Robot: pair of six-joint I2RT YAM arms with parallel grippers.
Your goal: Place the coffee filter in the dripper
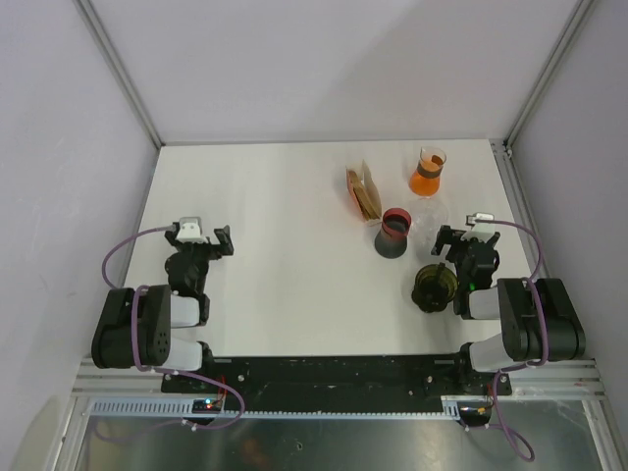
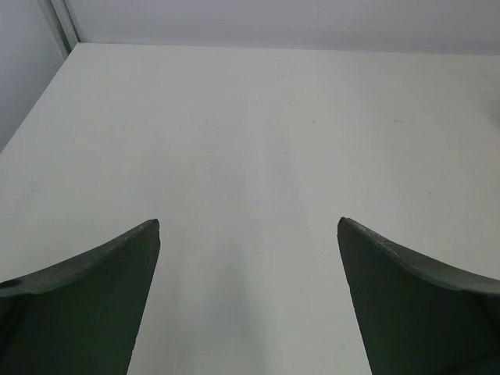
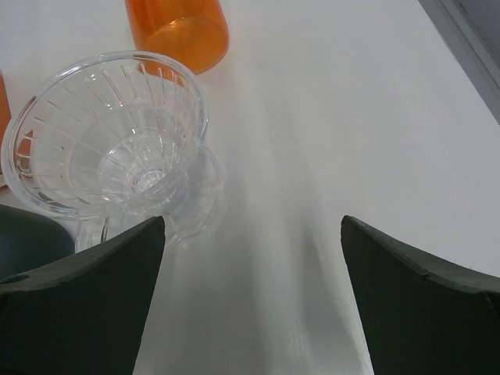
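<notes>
While both arms rest low over the white table [image 1: 285, 206], the clear ribbed dripper [image 3: 109, 141] stands upright on the far right part of it, its bowl holding nothing that I can see. From where I stand, the coffee filters [image 1: 363, 193] are a brown stack leaning in a clear sleeve, to the left of the dripper and a little farther back, apart from it and touched by neither arm.

Just behind the dripper stands a glass vessel with orange contents [image 1: 427, 175]. A dark cup with a red rim [image 1: 393, 234] sits near the dripper's left side, slightly closer to the arms. A dark olive, translucent round thing [image 1: 434, 285] lies nearer still, on the arm side of the dripper; what it is I cannot tell.

The right gripper [image 3: 252, 220] hovers just on the near side of the dripper, pointing past its right edge, its fingers spread wide and grasping nothing. The left gripper [image 2: 248, 223] is well away to the left of the dripper, likewise released, with only bare tabletop between its fingers.
</notes>
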